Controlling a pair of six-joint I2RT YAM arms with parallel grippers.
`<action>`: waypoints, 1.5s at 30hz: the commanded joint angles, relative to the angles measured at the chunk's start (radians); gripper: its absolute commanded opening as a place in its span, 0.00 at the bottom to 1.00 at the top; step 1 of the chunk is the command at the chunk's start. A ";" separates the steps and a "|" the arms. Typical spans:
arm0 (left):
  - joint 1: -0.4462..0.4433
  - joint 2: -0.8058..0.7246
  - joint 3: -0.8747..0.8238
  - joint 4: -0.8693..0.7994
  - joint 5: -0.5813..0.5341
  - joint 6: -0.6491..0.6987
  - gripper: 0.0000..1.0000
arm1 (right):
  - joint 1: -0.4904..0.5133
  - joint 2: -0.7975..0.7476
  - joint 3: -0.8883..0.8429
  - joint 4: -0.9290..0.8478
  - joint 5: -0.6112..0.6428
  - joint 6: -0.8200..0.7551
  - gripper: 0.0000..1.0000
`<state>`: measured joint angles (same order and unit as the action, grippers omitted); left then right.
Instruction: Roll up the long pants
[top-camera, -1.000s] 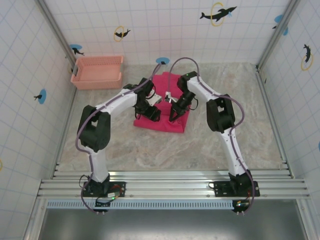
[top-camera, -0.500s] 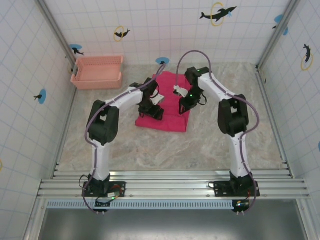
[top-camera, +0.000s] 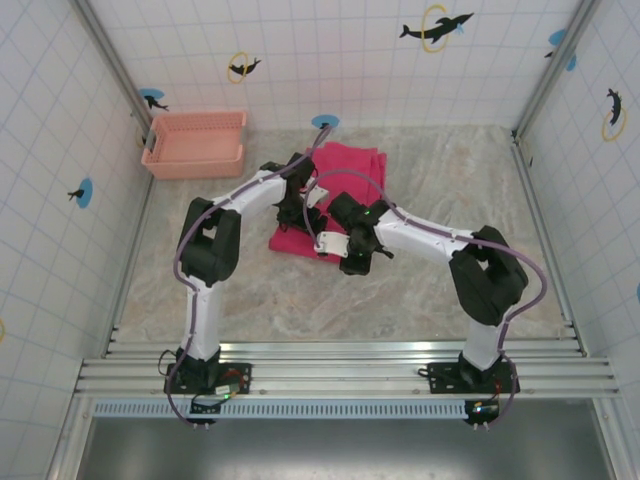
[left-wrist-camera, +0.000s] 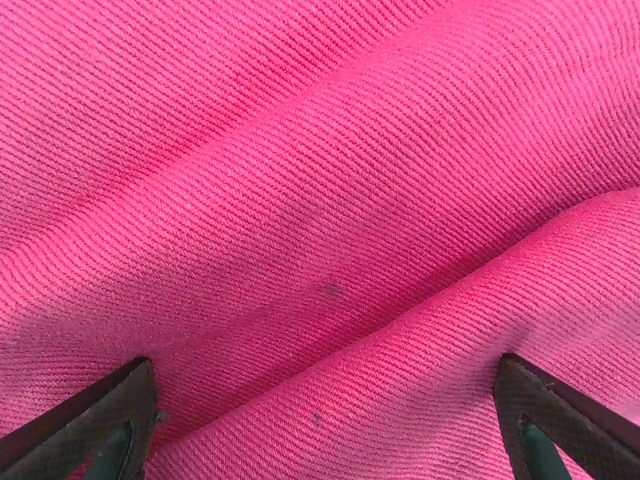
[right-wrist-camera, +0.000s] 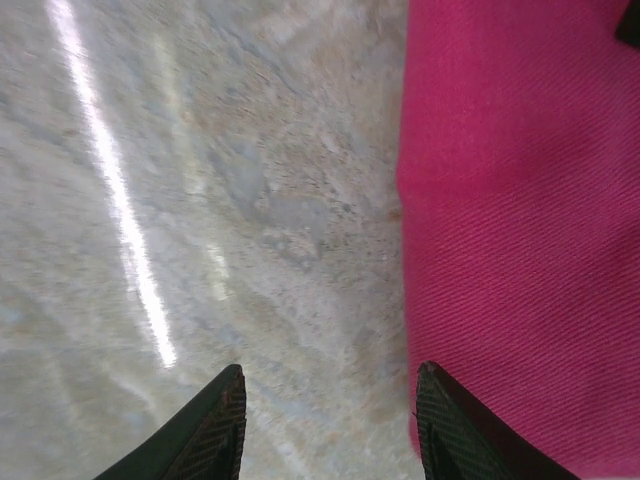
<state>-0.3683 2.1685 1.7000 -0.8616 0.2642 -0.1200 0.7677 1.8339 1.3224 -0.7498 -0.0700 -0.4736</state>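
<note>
Left wrist: pants (left-wrist-camera: 320, 200) beneath left gripper (left-wrist-camera: 322, 362).

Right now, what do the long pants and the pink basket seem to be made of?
The long pants: woven cloth, matte, perhaps cotton twill; fine diagonal ribs show. The basket: probably plastic, pale pink; its rim looks rigid and straight.

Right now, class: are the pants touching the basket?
Apart. The top view shows a strip of bare table between the basket and the pants.
</note>
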 joint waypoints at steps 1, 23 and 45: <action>0.015 0.030 0.006 -0.044 -0.007 0.051 0.89 | 0.012 0.029 -0.012 0.146 0.148 -0.034 0.47; 0.056 0.042 0.029 -0.088 0.076 0.092 0.90 | 0.034 0.224 0.062 0.174 0.237 -0.095 0.46; 0.147 -0.248 0.011 -0.126 -0.009 0.099 0.97 | -0.128 0.267 0.422 -0.518 -0.609 0.083 0.13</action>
<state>-0.2241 1.9491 1.7100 -0.9352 0.3111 -0.0639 0.6811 2.0670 1.7023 -1.1141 -0.4068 -0.4519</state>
